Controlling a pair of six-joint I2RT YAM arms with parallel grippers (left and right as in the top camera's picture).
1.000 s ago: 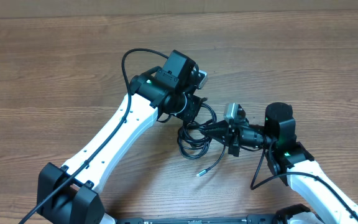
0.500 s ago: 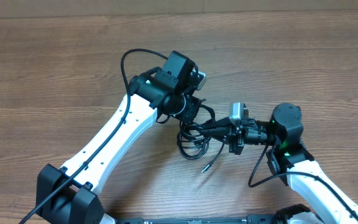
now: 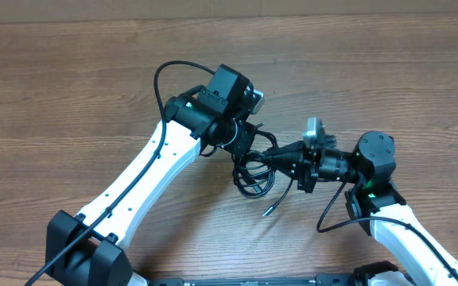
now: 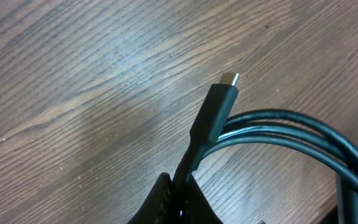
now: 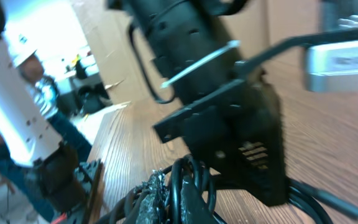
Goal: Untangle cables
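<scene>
Black cables [image 3: 251, 179] gripped by left end effector [image 4: 178, 190], right end effector [image 3: 273, 156]

- The table [image 3: 388, 71] is brown wood, its long grain running side to side, evenly lit.
- A paler strip [image 3: 213, 6] shows past its far edge.
- From low down, the room beyond [image 5: 89, 62] is bright and blurred, with dark clutter I can't make out.

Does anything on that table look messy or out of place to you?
Only the cables: they are bunched in a tangled coil mid-table, pinched from both sides by the left end effector and right end effector. One loose plug end hangs above the wooden table. Nothing looks spilled or broken.
</scene>
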